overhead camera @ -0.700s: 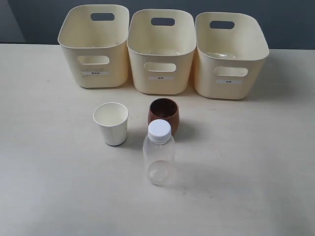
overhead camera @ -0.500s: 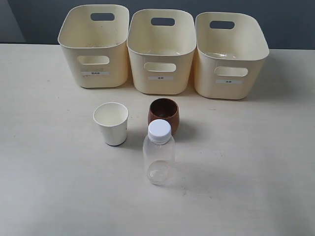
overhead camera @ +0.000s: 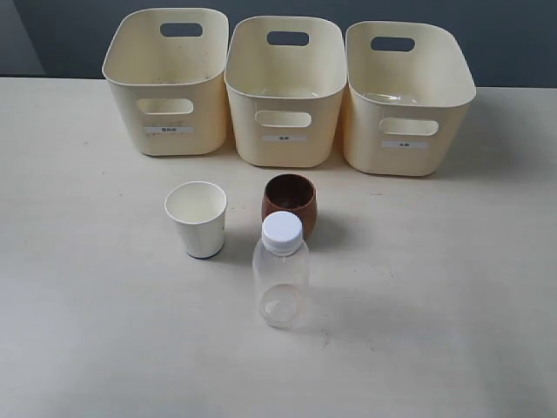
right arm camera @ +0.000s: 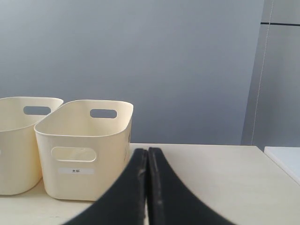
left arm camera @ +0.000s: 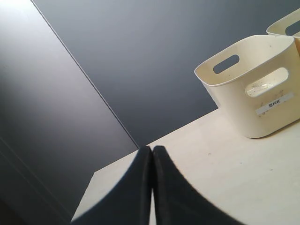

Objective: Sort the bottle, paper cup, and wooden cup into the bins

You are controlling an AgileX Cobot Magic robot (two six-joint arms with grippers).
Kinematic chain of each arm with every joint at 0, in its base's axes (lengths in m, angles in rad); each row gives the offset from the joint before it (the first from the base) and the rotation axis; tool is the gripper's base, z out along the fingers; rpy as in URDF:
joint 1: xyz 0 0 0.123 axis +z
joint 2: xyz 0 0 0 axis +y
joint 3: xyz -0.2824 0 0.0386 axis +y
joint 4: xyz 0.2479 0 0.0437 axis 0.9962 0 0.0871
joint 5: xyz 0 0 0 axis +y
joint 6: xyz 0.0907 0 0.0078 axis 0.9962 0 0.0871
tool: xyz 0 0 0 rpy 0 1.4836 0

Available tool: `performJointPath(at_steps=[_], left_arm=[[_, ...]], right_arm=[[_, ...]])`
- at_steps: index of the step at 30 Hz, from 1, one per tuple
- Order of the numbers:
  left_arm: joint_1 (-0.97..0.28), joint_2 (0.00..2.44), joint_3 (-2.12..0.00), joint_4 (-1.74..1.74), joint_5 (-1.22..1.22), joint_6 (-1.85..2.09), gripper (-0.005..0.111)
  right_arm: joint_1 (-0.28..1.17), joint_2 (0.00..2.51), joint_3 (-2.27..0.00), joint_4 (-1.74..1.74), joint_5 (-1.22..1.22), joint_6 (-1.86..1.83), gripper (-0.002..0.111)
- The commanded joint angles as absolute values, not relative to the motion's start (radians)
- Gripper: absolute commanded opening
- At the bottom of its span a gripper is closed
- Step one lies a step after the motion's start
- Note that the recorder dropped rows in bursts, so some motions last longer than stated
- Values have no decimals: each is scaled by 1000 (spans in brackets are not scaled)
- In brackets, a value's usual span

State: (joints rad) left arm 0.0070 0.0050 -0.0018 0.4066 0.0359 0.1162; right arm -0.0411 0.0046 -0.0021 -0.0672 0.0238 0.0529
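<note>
Reaching for the bottle [overhead camera: 280,272] risks toppling the wooden cup [overhead camera: 290,204] just behind it toward the bench's far edge; I see both grippers [left arm camera: 151,161] [right arm camera: 147,161] pressed together.

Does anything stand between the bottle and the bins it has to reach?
Yes. The wooden cup stands directly between the bottle and the middle of the bins, almost touching the bottle. The paper cup is off to the side.
</note>
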Motion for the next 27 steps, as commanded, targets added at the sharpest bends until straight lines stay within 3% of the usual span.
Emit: performJointPath(at_steps=[1, 27], left_arm=[[7, 0, 0, 398, 29, 114, 0], [7, 0, 0, 398, 29, 113, 0]], right_arm=[[-40, 0, 0, -68, 15, 52, -1], [-40, 0, 0, -6, -94, 68, -1]])
